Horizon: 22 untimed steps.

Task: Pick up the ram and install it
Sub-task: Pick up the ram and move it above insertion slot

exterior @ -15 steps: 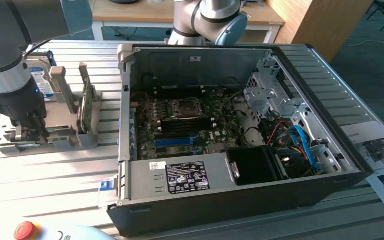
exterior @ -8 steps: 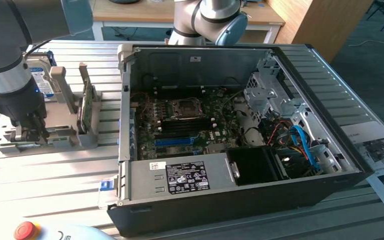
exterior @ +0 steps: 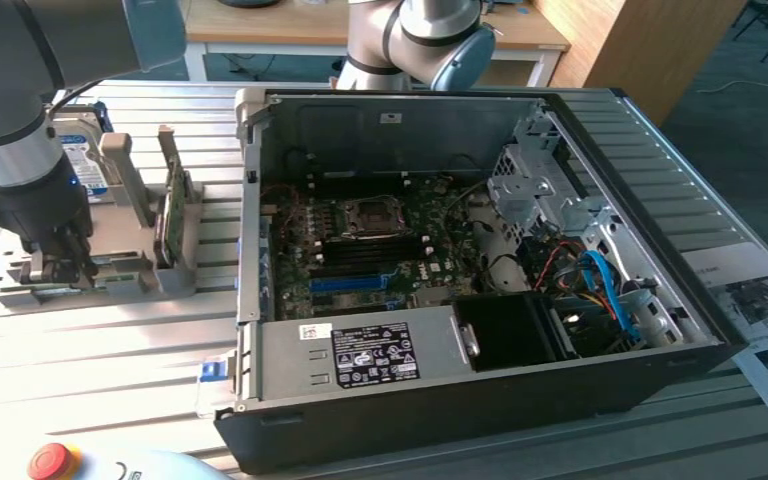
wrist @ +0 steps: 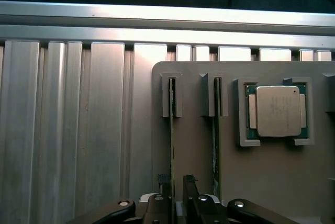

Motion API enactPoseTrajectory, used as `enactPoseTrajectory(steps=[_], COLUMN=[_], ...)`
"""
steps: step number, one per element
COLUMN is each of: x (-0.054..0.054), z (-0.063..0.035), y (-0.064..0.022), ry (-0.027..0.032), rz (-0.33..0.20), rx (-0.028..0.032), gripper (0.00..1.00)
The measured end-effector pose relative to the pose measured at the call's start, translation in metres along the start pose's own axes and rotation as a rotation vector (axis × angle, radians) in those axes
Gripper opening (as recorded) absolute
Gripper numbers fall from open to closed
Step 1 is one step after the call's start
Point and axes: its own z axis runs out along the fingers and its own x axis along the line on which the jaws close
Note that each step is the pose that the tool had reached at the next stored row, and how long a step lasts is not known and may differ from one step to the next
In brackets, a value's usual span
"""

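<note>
Green and thin, the ram (wrist: 171, 130) is standing on edge in a slot of the grey holder (wrist: 272, 182). The holder is resting on the ribbed aluminium tabletop (wrist: 78, 130) at the exterior view's left, well apart from the motherboard (exterior: 371, 240) inside the open computer case (exterior: 491, 400). The pincer (wrist: 176, 185) is hanging low over the holder with its jaws partly open, one finger on either side of the ram's edge. The fingers are not looking closed on it, so I am judging that nothing is being gripped. A second thin board (wrist: 215, 140) is sitting in the neighbouring slot, just beside the ram, and a processor (wrist: 276, 110) is lying in its pocket further along. By my reading the work is sitting at an early stage. The approach and alignment are looking done, while the grasp, the lift out of the slot, the carry across to the case and the seating in the motherboard are all not yet done.
</note>
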Motion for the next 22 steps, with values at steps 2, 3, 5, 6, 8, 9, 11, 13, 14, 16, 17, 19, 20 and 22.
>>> enactPoseTrajectory(steps=[2,3,5,6,8,9,11,13,14,16,17,19,20,22], x=[0.0006,0.0008,0.0011,0.0012,0.0012,0.0012,0.0013,0.0013,0.0014,0.0014,0.0014,0.0014,0.0014,0.0014], z=[0.0,0.0,0.0,0.0,0.0,0.0,-0.0001,-0.0001,-0.0001,-0.0001,-0.0001,-0.0001,-0.0001,-0.0001], y=[0.0001,0.0,0.0001,0.0,0.0,0.0,-0.0022,-0.0024,-0.0025,-0.0025,-0.0025,-0.0026,-0.0026,-0.0026], ry=[0.0,-0.0001,-0.0001,-0.0001,-0.0001,-0.0001,-0.0001,-0.0001,-0.0001,-0.0001,-0.0001,-0.0001,-0.0001,0.0], rz=[0.0,0.0,0.0,0.0,0.0,0.0,0.0,0.0,0.0,0.0,0.0,0.0,0.0,-0.001], rx=[-0.0001,-0.0002,-0.0004,-0.0005,-0.0005,-0.0005,-0.0005,-0.0005,-0.0005,-0.0005,-0.0005,-0.0005,-0.0005,-0.0005], gripper=[0.24,0.24,0.24,0.24,0.24,0.24,0.24,0.24,0.24,0.24,0.24,0.24,0.24,0.24])
